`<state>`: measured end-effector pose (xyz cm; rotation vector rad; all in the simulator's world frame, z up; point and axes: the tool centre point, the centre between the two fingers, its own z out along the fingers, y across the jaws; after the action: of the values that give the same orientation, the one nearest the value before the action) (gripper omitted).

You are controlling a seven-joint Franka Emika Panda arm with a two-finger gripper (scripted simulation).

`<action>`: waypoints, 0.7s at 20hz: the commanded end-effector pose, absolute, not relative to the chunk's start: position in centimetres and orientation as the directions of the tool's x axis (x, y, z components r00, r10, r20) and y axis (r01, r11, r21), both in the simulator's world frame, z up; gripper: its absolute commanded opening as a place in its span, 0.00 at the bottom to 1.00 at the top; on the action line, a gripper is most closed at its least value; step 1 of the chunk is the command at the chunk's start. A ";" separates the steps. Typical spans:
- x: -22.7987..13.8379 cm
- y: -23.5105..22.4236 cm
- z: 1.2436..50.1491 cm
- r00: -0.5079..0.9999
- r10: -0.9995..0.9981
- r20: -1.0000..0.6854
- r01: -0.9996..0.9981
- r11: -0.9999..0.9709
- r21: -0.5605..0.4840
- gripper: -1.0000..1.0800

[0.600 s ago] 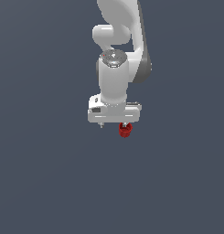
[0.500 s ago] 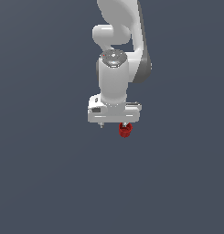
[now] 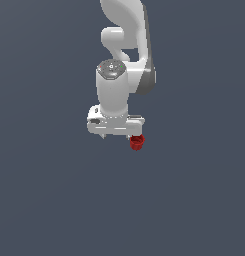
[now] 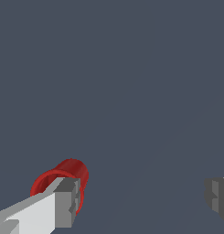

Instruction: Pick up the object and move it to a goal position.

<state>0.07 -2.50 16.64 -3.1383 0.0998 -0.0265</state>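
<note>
Slight shift left: tool (image 4: 141, 199) beside red cup (image 4: 63, 180)

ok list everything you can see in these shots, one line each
red cup: one, glossy red with a rim, small, just below the gripper's end on the exterior view's right; in the wrist view one finger lies across its rim
ground: one, plain dark grey-blue, fills the background in both views
arm: one, white with a grey side panel, comes down from the top of the exterior view
gripper: one, white body with grey fingertip pads, jaws wide apart; the cup lies at one finger, not between the two, and whether it touches cannot be told
</note>
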 end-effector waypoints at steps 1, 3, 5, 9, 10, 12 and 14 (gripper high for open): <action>0.1 -2.4 16.6 0.998 -0.064 0.017 -0.064 -0.998 -0.002 0.96; 0.1 -2.3 16.6 0.998 -0.067 0.017 -0.067 -0.998 -0.002 0.96; 0.0 -2.2 16.5 0.997 -0.075 0.017 -0.075 -0.997 -0.003 0.96; -0.2 -1.8 16.2 0.995 -0.103 0.016 -0.103 -0.995 -0.003 0.96; -0.2 -1.6 16.1 0.994 -0.112 0.015 -0.112 -0.994 -0.004 0.96; -0.4 -1.2 15.8 0.991 -0.134 0.015 -0.133 -0.991 -0.004 0.96; -0.6 -0.8 15.5 0.987 -0.159 0.014 -0.159 -0.987 -0.005 0.96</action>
<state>-0.45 -1.12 15.75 -3.1304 0.2219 -0.0231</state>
